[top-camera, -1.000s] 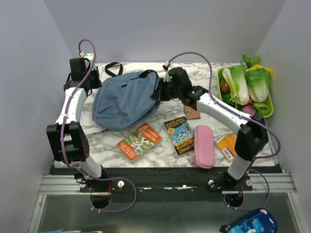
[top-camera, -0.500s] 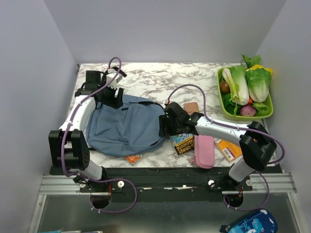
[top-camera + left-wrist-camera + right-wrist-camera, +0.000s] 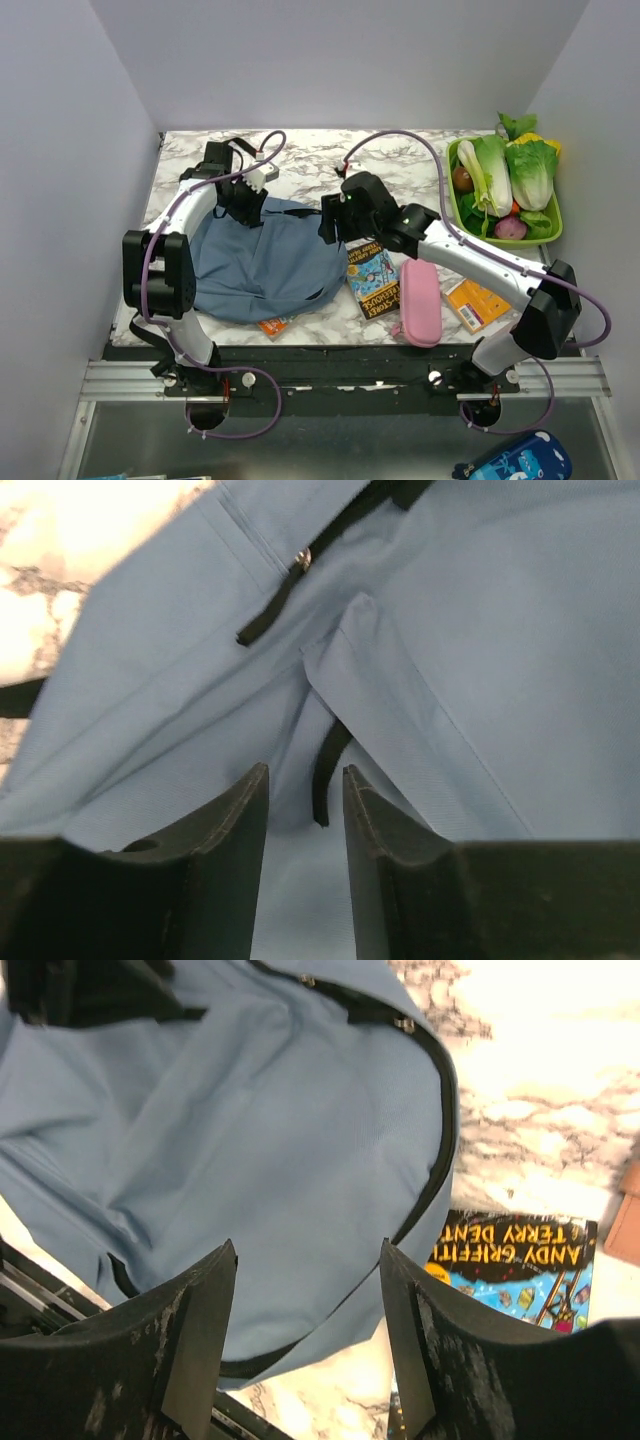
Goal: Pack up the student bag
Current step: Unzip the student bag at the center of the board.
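The student bag [image 3: 270, 265], soft dusty-blue fabric with black zips, lies flat on the left half of the marble table near the front edge. My left gripper [image 3: 248, 206] hovers over its far top edge. In the left wrist view the jaws [image 3: 305, 772] stand a small gap apart over the bag's fabric [image 3: 480, 630], with a black zip pull [image 3: 325, 775] just ahead of them and nothing between them. My right gripper [image 3: 334, 226] is above the bag's right edge. In the right wrist view it [image 3: 308, 1245] is part open and empty over the blue fabric [image 3: 250, 1140].
A dark blue book [image 3: 372, 280] lies right of the bag, then a pink pencil case [image 3: 420, 300] and a small orange book [image 3: 470, 303]. An orange book corner [image 3: 272, 325] pokes out under the bag. A green tray of vegetables [image 3: 556, 228] sits back right.
The bag was pulled from the back toward the front edge, covering the orange book. Both grippers let go of it; the right one has since risen and moved back, and the left jaws have narrowed.
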Robot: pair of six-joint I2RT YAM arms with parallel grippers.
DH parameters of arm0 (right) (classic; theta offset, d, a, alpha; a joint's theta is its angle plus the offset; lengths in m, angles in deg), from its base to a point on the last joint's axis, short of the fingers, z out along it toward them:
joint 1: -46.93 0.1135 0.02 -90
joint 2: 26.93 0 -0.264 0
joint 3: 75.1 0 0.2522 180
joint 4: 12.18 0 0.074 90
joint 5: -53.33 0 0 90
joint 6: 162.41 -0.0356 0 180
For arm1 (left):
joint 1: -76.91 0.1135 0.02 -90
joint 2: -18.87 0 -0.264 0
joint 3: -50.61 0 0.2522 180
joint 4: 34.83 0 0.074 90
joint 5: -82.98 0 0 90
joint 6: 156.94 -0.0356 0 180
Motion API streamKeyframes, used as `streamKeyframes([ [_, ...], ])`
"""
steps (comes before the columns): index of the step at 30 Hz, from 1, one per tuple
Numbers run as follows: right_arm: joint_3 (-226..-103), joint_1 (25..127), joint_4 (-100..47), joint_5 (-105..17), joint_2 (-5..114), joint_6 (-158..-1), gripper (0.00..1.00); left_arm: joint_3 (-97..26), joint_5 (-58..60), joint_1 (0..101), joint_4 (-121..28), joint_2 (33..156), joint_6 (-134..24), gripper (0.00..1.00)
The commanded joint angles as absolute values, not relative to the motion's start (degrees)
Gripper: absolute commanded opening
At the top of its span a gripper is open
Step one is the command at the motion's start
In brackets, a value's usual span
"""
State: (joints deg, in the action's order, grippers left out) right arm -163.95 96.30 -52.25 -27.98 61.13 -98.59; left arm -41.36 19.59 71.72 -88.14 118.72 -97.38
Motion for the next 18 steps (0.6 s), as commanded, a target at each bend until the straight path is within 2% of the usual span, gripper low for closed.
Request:
streamKeyframes([
  [1, -168.39, 94.22, -53.28, -27.96, 62.28, -95.44, 0.67, -40.32, 23.38, 72.25, -91.74, 117.13, -104.46, 0.40],
  [4, -169.80, 92.90, -52.93, -30.43, 64.04, -95.70, 0.67, -40.58, 24.61, 72.25, -93.85, 116.16, -108.41, 0.41],
  [11, -170.86, 92.02, -51.35, -33.77, 66.59, -97.28, 0.68, -41.90, 25.06, 72.25, -96.93, 117.74, -112.82, 0.50],
  [16, -170.51, 91.76, -50.73, -35.79, 66.77, -98.69, 0.69, -39.79, 23.21, 72.08, -92.72, 117.92, -111.33, 0.51],
  [18, -170.16, 91.67, -50.20, -36.40, 66.77, -98.95, 0.69, -39.18, 22.60, 71.99, -90.17, 117.83, -110.28, 0.48],
])
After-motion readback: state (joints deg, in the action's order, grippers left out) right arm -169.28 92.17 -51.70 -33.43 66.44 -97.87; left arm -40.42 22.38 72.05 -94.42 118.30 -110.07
